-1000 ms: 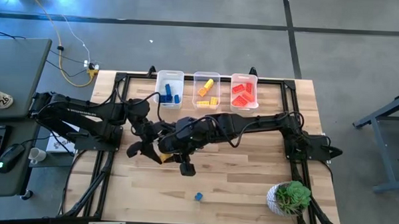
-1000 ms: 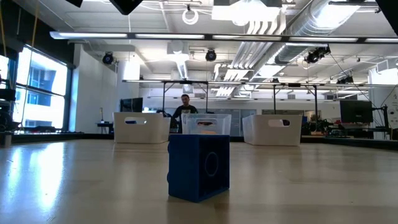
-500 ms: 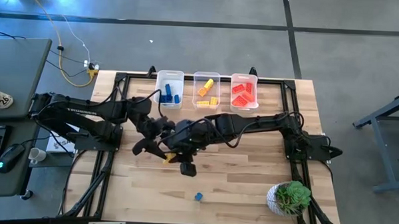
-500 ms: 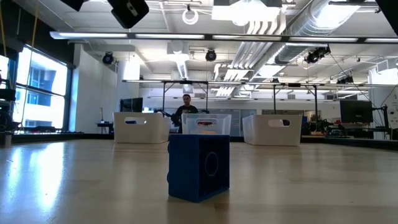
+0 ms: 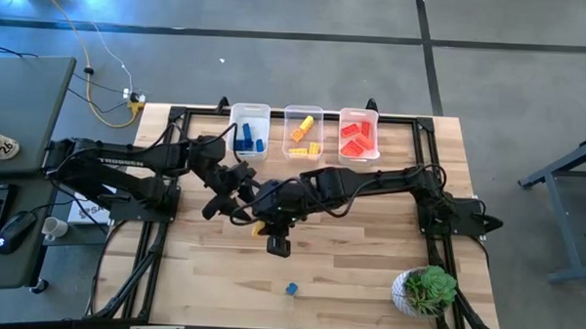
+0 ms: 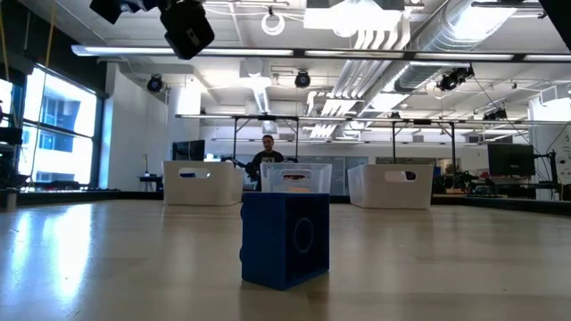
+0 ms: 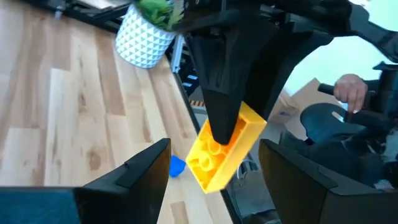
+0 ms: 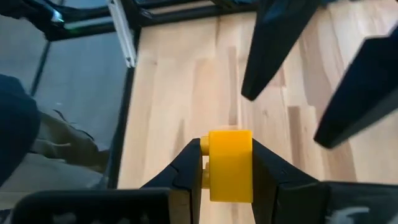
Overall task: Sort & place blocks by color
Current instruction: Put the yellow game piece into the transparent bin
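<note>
My right gripper (image 8: 227,169) reaches across the table's middle (image 5: 263,225), shut on a yellow block (image 8: 230,163). My left gripper (image 7: 211,182) is open. Its fingers (image 7: 134,177) stand on either side of that block (image 7: 225,152), apart from it. In the high view my left gripper (image 5: 233,209) is just left of my right gripper. A blue block (image 5: 292,289) stands alone on the table near the front edge and shows close up in the low view (image 6: 285,239). Other blocks lie sorted in three clear bins (image 5: 303,117). My right gripper pinches the yellow block between its two fingers, one on the studded face (image 7: 212,151) and one on the opposite face. The fingers (image 7: 222,93) slant down from above onto its upper half. The block hangs tilted below them, lifted clear of the table.
The bins stand in a row at the far edge: blue (image 5: 250,111), yellow and red (image 5: 359,115). A potted plant (image 5: 424,290) stands at the near right corner. Bare wood lies along the front of the table (image 5: 211,279). A person shows far behind in the low view (image 6: 267,153).
My left gripper has swung toward the table's far edge and a little to the right, closing in beside my right gripper. The right gripper has rolled and tipped downward, and the yellow block in it has shifted slightly right. A dark arm part has come into the low view's top left.
</note>
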Controlling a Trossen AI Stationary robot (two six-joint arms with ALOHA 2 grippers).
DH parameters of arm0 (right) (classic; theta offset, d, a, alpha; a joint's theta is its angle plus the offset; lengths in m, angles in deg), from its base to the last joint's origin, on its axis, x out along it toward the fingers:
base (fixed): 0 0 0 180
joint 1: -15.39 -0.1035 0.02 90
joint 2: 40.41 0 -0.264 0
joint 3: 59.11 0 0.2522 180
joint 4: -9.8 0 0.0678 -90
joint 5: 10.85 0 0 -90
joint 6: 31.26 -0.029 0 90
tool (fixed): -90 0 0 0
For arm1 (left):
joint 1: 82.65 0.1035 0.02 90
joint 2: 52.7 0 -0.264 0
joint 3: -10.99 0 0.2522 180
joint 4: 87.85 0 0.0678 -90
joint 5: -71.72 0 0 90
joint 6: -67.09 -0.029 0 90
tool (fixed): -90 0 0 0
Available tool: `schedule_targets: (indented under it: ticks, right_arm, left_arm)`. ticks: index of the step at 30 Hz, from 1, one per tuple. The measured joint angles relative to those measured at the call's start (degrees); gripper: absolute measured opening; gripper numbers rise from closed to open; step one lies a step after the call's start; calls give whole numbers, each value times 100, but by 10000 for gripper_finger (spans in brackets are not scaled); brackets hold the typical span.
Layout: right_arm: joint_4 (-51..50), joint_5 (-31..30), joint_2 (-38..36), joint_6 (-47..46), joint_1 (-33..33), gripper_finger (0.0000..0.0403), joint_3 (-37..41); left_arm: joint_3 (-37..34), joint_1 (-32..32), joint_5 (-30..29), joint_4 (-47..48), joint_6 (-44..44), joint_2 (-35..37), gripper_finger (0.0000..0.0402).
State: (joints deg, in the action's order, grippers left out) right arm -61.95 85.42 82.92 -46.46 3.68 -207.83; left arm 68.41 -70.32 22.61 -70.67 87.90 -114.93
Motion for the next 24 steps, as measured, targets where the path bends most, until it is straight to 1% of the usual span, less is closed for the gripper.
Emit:
schedule_targets:
  ticks: [4,7,12,15,18,24]
  right_arm:
    - [-304,-251,0,0,44,71,0]
    - [-583,-531,-2,-110,105,71,0]
    - [-1098,-1131,0,-325,342,71,0]
    - [-1321,-1352,0,-407,550,71,0]
    - [-1431,-1480,-1,-357,819,71,0]
    - [-1446,-1490,0,122,1572,71,0]
  left_arm:
    - [0,139,-105,176,-1,0,232]
    - [0,232,-456,286,-168,-2,232]
    - [0,340,-1304,505,-453,-2,232]
    - [0,401,-1847,677,-586,-2,231]
    - [0,473,-2341,860,-604,-1,231]
    - [0,684,-3300,1416,-659,28,231]
